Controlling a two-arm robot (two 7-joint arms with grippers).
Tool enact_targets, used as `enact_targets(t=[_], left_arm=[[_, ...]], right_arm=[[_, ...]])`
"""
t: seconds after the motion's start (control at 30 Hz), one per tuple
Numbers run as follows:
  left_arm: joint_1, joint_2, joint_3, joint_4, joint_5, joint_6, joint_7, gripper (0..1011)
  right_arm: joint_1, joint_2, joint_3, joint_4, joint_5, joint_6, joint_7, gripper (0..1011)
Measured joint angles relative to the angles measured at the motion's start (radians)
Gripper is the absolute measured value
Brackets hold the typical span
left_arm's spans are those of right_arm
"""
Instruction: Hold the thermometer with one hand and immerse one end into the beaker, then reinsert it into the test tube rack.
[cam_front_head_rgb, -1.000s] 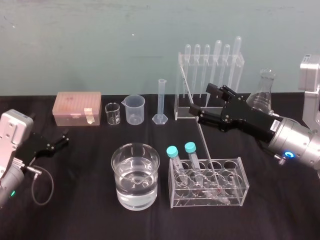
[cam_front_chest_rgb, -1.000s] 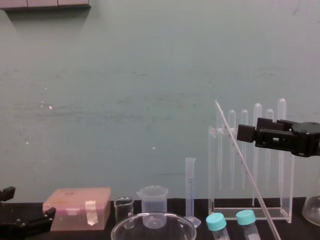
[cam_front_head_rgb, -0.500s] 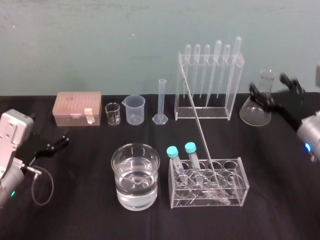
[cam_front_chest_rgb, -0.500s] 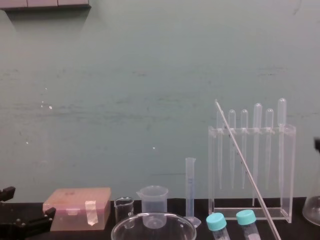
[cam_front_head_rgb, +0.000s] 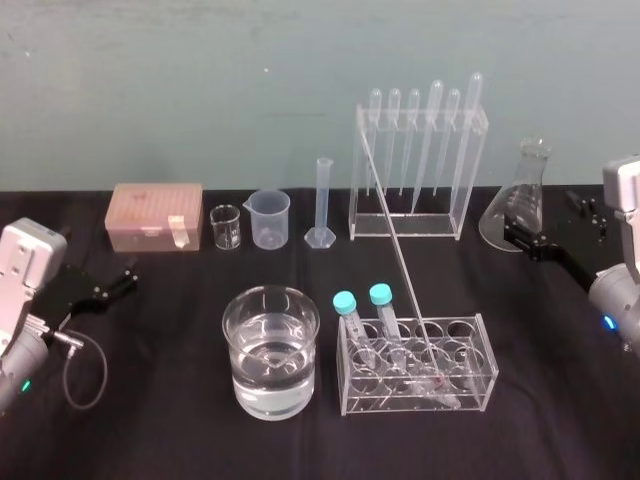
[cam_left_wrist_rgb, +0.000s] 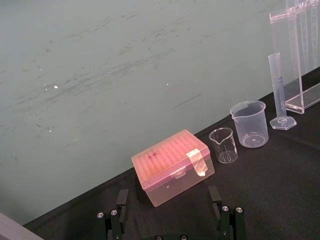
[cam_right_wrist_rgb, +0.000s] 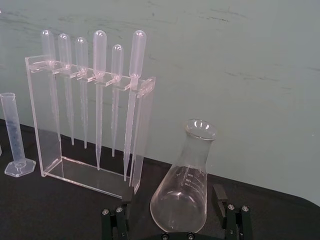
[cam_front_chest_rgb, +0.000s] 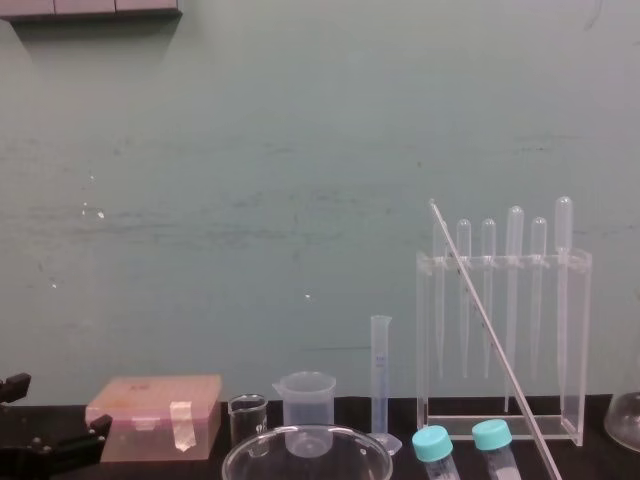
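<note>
The long thin glass thermometer (cam_front_head_rgb: 400, 262) is standing tilted in the low clear test tube rack (cam_front_head_rgb: 470, 385). Its small red bulb is resting low in the rack, and its top is slanting back toward the tall clear acrylic pipette stand (cam_front_head_rgb: 462, 180). Neither hand is touching it. The right hand (cam_right_wrist_rgb: 172, 200) is hovering off to the right near the conical glass flask (cam_right_wrist_rgb: 184, 190), with its fingers spread wide and nothing held. The left hand (cam_left_wrist_rgb: 168, 197) is sitting parked at the left of the black surface (cam_front_head_rgb: 160, 420), also wide open and empty.

Whether the dip into the wide glass beaker of water (cam_front_head_rgb: 228, 350), just left of the rack, is already done cannot be told. If it is still pending, the right hand is probably the better placed. It should be closing gently on the upper stem and drawing the rod out along its own slant. That way it is not levering the rod against the rack hole or nudging the two cyan-capped tubes (cam_front_head_rgb: 360, 318) just beside it.
</note>
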Motion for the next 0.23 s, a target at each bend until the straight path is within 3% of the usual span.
enact_targets(t=[0.23], left_arm=[[0.000,0.000,0.000,0.000,0.000,0.000,0.000,1008]], right_arm=[[0.000,0.000,0.001,-0.001,0.001,0.000,-0.002,1003]])
